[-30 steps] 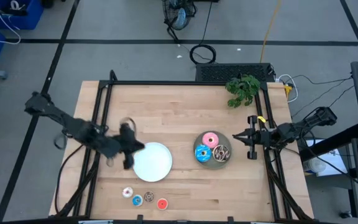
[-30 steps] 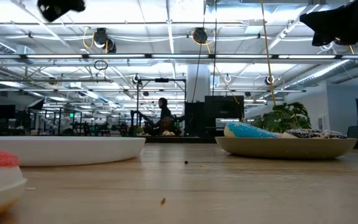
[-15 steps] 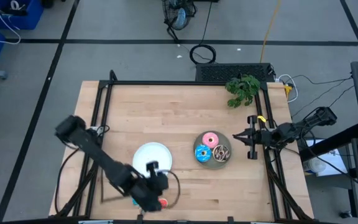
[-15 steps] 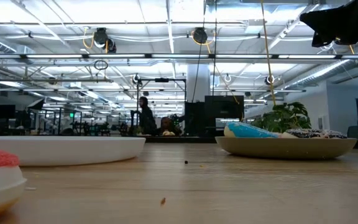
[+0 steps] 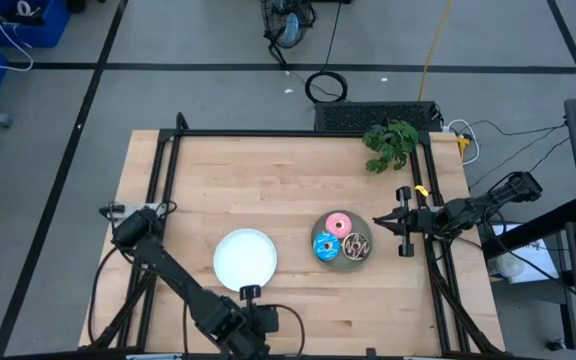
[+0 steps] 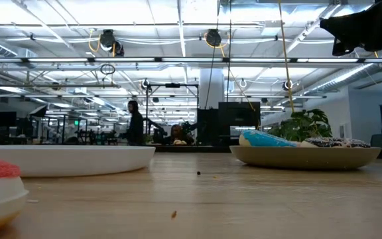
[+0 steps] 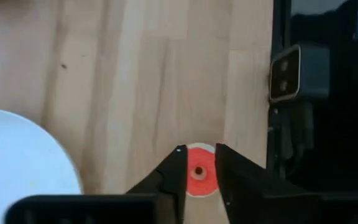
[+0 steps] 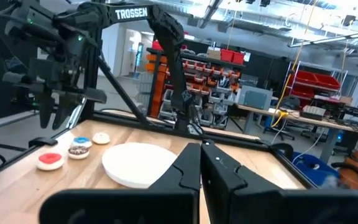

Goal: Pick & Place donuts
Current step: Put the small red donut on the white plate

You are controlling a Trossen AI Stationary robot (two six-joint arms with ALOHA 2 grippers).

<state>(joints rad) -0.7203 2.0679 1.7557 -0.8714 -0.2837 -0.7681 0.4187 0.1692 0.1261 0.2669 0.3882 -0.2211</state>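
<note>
Four mini donuts lie in a row near the table's front edge: red [image 8: 50,160], brown [image 8: 79,148], blue and white-pink [image 8: 100,138]. In the high view my left arm hides them. My left gripper [image 7: 199,163] hangs open above the red mini donut [image 7: 197,173], clear of it, one finger on each side. The pink [image 5: 338,223], blue [image 5: 326,245] and chocolate [image 5: 356,244] donuts lie on the grey plate [image 5: 343,262]. My right gripper [image 8: 202,155] waits shut, raised at the table's right edge.
The white plate [image 5: 245,258] lies just beyond the mini donuts, left of the grey plate. A small camera box [image 7: 284,71] stands at the near edge beside the red donut. A green plant [image 5: 390,145] sits at the far right. Black frame rails [image 5: 168,180] run along the table's sides.
My left gripper has swung from the white plate's left side toward the table's near edge and come down, tipping further downward; it now hangs over the mini donuts. A person in the room behind has walked leftward.
</note>
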